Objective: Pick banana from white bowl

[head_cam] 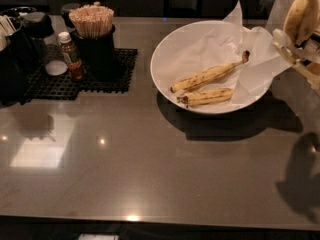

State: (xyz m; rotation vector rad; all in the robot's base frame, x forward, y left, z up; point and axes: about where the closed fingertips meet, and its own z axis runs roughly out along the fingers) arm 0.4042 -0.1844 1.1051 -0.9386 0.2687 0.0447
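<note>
On the far left a black mat (80, 79) carries a small sauce bottle (70, 55) and a dark cup of wooden sticks (92, 22). Right of it, on the grey table (150, 174), sits the white bowl (159, 71) with its crinkled paper liner (220, 44); two speckled bananas (207, 76) lie inside (side by side, nearly level). At the far right edge the gripper (292, 44) hangs in the air past the bowl's rim, jaws clenched on the banana (302, 14), which stands almost upright, well clear of the bowl.
</note>
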